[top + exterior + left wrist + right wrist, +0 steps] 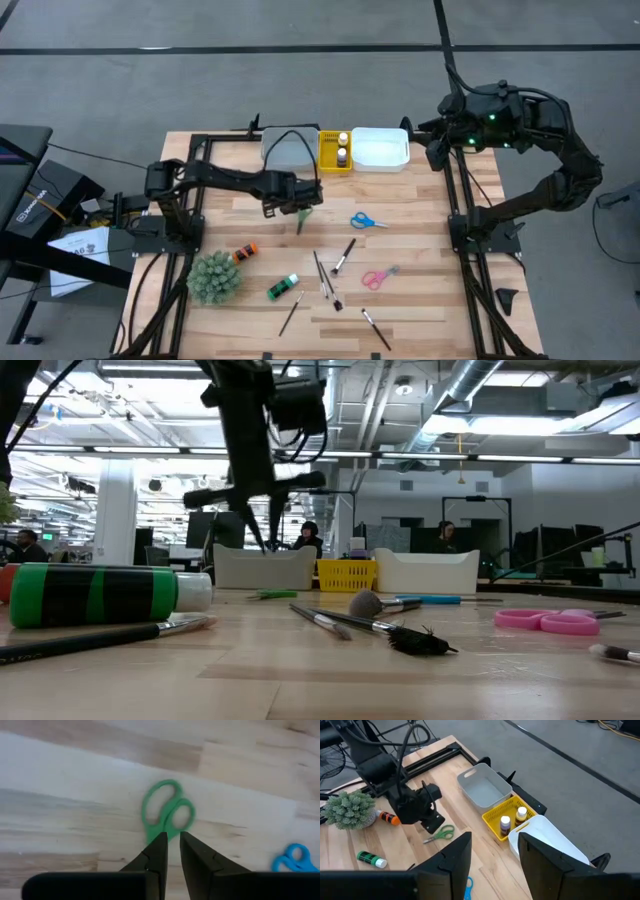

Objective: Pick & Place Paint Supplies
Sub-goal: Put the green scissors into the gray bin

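- Two bottles sit in the yellow tray.
- Left tool, nearly shut and empty, hangs over green scissors.
- Right tool waits open at two o'clock.
- Brushes, scissors, bottles wait on the surface.

Green-handled plastic scissors lie on the pale striped wood tabletop, blue-handled scissors to their right. The yellow mesh tray sits far, between grey and white trays. Nearer, a green-and-black striped paint bottle and pink-handled scissors.
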### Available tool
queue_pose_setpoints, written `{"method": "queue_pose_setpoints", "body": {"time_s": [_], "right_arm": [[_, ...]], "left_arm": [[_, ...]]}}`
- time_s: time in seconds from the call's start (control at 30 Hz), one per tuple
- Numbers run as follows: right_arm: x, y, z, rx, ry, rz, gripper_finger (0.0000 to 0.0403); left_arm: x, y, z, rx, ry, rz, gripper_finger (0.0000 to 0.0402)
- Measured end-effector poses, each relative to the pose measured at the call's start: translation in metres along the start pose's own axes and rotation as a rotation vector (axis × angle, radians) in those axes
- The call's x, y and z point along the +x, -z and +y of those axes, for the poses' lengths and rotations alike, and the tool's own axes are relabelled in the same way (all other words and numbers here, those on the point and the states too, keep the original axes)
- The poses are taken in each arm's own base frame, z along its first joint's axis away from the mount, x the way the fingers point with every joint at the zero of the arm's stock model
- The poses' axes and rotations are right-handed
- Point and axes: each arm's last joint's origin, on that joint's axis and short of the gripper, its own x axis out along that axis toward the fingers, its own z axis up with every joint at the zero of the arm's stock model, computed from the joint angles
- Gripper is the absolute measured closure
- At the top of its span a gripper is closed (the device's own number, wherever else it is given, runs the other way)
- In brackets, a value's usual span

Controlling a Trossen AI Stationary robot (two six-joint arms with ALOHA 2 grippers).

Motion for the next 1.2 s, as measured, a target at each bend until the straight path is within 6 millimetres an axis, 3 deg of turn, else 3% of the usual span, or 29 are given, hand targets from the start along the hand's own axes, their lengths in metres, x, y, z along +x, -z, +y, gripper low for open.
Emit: {"method": "queue_pose_setpoints", "body": {"time_s": [0.57, 0.97, 1.2], "right_arm": [[0.000, 0.000, 0.000, 0.012, -0.001, -0.003, 0.0245], [0.000, 0.000, 0.000, 0.004, 0.001, 0.000, 0.0245], [0.000, 0.000, 0.000, 0.004, 0.000, 0.000, 0.0245]], "left_arm": [[0.025, -0.005, 0.017, -0.041, 0.005, -0.018, 0.0358], [0.048, 0.002, 0.014, -0.037, -0.012, 0.025, 0.0399], [0.042, 0.002, 0.020, -0.042, -0.058, 0.015, 0.0391]]}}
